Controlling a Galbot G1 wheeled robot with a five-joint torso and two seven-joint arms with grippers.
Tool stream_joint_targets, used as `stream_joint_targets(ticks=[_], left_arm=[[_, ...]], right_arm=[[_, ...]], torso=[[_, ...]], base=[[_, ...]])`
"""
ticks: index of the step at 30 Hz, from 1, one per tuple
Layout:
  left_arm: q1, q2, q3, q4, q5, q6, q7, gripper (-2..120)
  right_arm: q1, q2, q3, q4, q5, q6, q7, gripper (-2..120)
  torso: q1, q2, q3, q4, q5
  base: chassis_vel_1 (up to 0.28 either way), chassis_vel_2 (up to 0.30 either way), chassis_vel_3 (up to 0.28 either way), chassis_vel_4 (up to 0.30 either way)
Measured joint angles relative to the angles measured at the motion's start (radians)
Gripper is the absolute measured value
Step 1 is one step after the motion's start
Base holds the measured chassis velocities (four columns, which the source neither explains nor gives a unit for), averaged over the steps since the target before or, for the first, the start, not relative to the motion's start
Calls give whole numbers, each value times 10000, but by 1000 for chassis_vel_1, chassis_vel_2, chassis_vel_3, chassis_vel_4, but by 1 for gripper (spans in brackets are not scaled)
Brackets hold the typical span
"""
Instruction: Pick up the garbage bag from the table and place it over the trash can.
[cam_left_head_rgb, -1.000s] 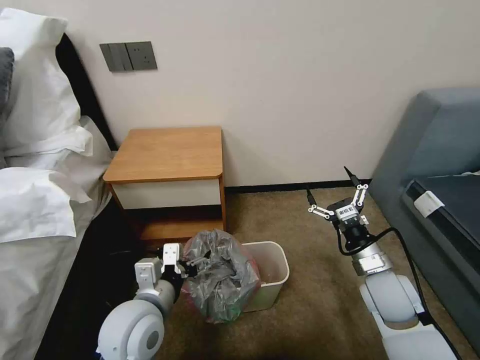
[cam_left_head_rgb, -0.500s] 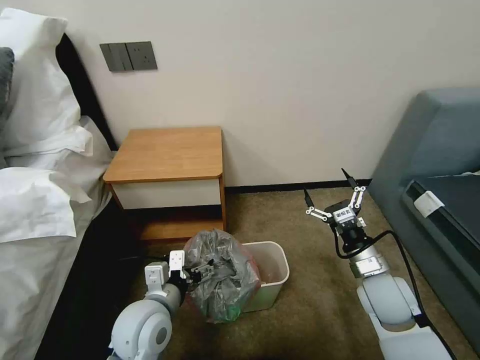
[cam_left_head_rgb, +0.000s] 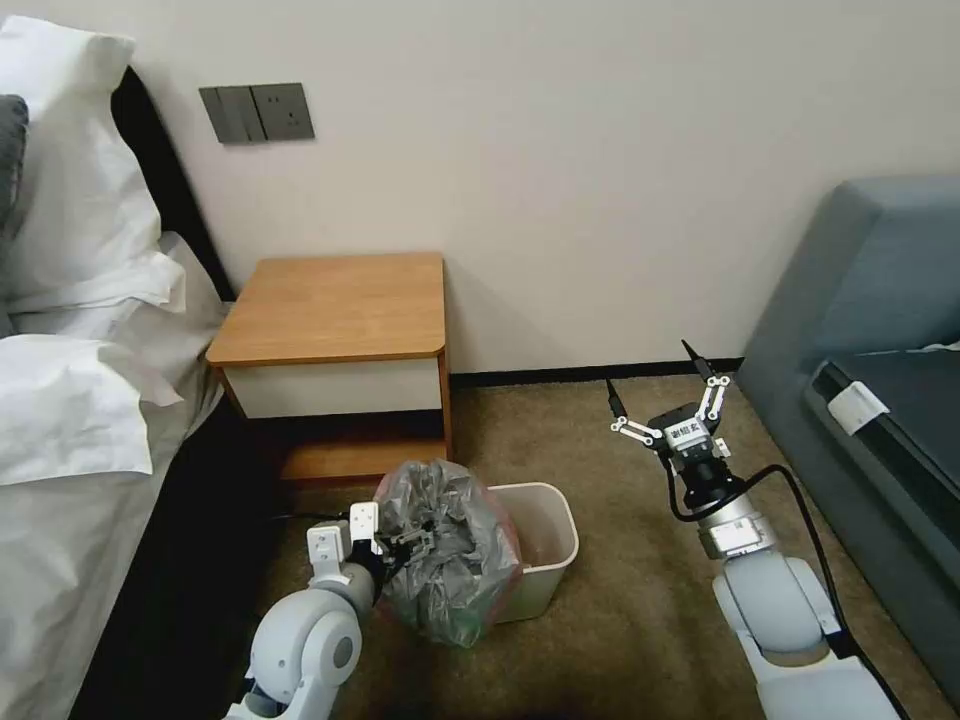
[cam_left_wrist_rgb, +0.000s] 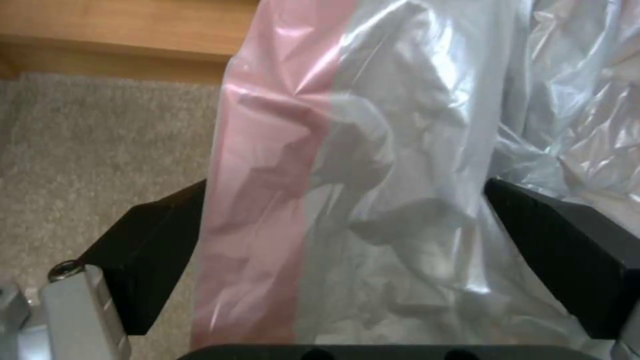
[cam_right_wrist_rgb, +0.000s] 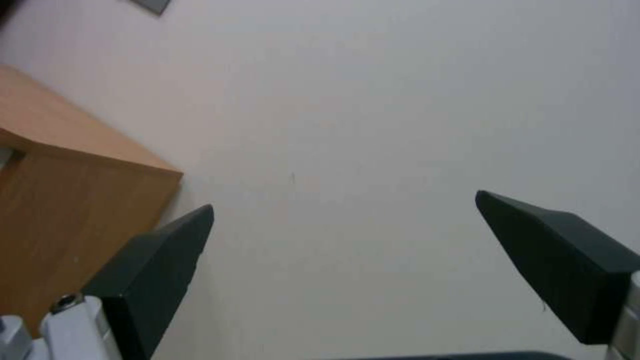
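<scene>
Two claws in frame, one working. We note our left claw has moved mainly downward over the last second, carrying the garbage bag with it; the bag now sits bunched over the left, near part of the trash can, draped outside its rim rather than spread over the opening. We judge the covering step begun, not finished. Bench top bare, behind and slightly left of the can. Right claw hovers wide and empty above the carpet, well right of the can, barely shifted. Left wrist view adds what the head view cannot: film lies between spread fingers, pink edge showing; it is not pinched.
</scene>
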Motion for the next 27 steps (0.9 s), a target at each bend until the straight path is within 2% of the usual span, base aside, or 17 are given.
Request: stream_joint_targets(ticks=[20, 23, 26, 27], left_arm=[[-242, -242, 25, 574, -67, -42, -3, 97], [-276, -264, 28, 630, -79, -44, -19, 91], [-280, -265, 44, 662, -87, -47, -27, 78], [-280, -265, 44, 662, -87, -47, -27, 78]], right_arm=[[-55, 21, -15, -15, -162, 128, 26, 100], [-49, 30, -26, -19, -173, 136, 27, 100], [-31, 25, -27, -19, -174, 142, 44, 100], [-31, 25, -27, -19, -174, 142, 44, 100]], torso=[[-1, 0, 0, 1, 2], [-1, 0, -1, 1, 2], [-1, 1, -1, 1, 2], [-1, 1, -1, 1, 2]], base=[[0, 0, 0, 0], [0, 0, 0, 0], [0, 0, 0, 0], [0, 0, 0, 0]])
